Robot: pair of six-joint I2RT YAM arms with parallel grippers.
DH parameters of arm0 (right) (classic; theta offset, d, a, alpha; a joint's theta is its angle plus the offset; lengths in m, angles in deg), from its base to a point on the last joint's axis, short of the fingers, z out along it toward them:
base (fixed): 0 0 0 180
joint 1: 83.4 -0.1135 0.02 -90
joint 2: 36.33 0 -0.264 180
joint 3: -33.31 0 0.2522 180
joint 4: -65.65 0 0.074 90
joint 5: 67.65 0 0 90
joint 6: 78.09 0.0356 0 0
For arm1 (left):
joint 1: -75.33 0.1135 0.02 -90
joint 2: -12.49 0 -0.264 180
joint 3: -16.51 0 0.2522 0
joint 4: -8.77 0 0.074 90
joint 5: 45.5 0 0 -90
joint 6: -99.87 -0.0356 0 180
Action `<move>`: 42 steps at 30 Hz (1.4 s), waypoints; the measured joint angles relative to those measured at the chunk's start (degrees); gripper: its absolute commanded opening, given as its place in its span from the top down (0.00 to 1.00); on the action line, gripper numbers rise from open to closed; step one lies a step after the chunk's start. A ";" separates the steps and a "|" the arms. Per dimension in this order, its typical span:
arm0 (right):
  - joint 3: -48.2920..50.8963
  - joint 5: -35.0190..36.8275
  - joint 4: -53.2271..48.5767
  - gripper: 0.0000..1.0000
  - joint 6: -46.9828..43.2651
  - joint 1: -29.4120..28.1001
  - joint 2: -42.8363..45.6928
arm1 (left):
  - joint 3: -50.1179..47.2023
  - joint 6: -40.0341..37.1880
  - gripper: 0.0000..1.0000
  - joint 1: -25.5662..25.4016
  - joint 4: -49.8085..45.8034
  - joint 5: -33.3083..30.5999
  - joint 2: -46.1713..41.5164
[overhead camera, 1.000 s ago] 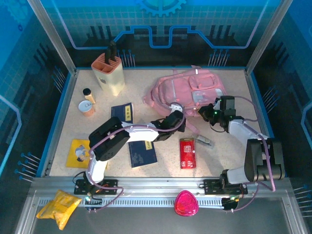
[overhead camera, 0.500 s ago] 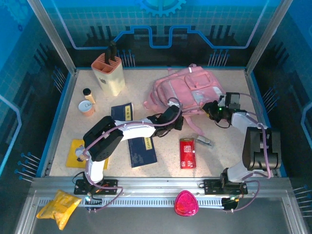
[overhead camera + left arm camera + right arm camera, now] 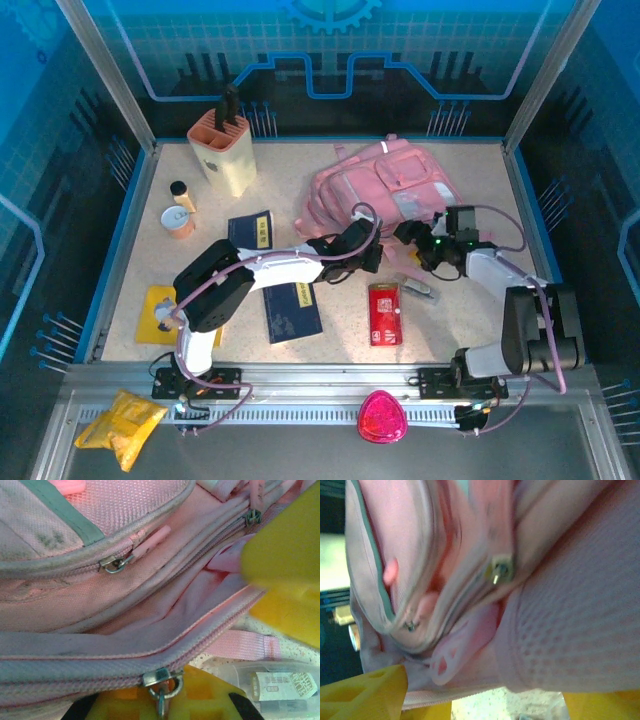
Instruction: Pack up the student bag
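At the table's far right, the student bag (image 3: 385, 185) gapes nearward between both grippers: the left gripper (image 3: 365, 250) pinches its rim, and the right gripper (image 3: 405, 235) stands open alongside.

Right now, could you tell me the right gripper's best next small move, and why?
Probably ease the open right gripper forward and close on the bag's near rim: the left gripper seems to pinch the near zipper edge of the backpack, and the opening looks narrow.
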 measured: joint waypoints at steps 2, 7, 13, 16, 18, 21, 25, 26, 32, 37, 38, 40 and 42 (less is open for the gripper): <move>-0.09 -0.11 2.14 0.24 2.23 -2.16 -2.14 | 0.00 -0.50 1.00 -0.04 -0.04 0.24 0.00; -0.57 -0.04 8.59 0.52 6.54 -3.89 -7.45 | -0.02 -0.81 1.00 -0.11 -0.52 0.39 0.00; -1.55 -1.20 12.20 0.91 7.54 -3.17 -10.73 | -0.50 -1.77 1.00 -0.15 -1.33 0.74 0.00; -1.64 -1.79 11.52 1.00 6.12 -1.33 -10.91 | -1.22 -3.08 1.00 -0.11 -1.29 0.96 -0.11; -1.68 -2.73 10.71 1.00 4.72 0.63 -10.91 | -1.95 -4.17 1.00 0.09 -1.20 1.27 -0.61; -2.34 -4.63 8.28 1.00 2.47 3.54 -10.88 | -3.89 -5.75 1.00 1.05 -1.14 1.36 -2.58; -5.20 -5.99 3.54 1.00 -0.87 6.97 -10.95 | -7.56 -6.84 1.00 4.26 -0.81 2.51 -5.92; -6.27 -6.19 2.43 1.00 -1.53 7.61 -11.17 | -8.09 -6.93 1.00 5.25 -0.81 2.89 -6.47; -14.78 -6.49 -1.90 0.92 -3.61 8.55 -16.65 | -8.59 -6.97 1.00 7.41 0.74 6.84 -7.17; -20.90 -4.59 -6.01 0.61 -5.09 8.28 -21.14 | -5.60 -6.56 1.00 5.60 -1.07 7.56 -6.03; -21.97 -3.61 -6.45 0.54 -5.44 8.28 -21.46 | -4.31 -6.54 1.00 4.66 -1.49 7.72 -5.46; -24.02 -1.55 -7.43 0.41 -6.47 8.46 -21.44 | -1.97 -6.23 1.00 2.32 -1.62 7.76 -4.22; -24.13 -1.05 -7.39 0.30 -6.95 8.83 -20.65 | -0.68 -5.49 1.00 0.61 -1.29 8.33 -3.23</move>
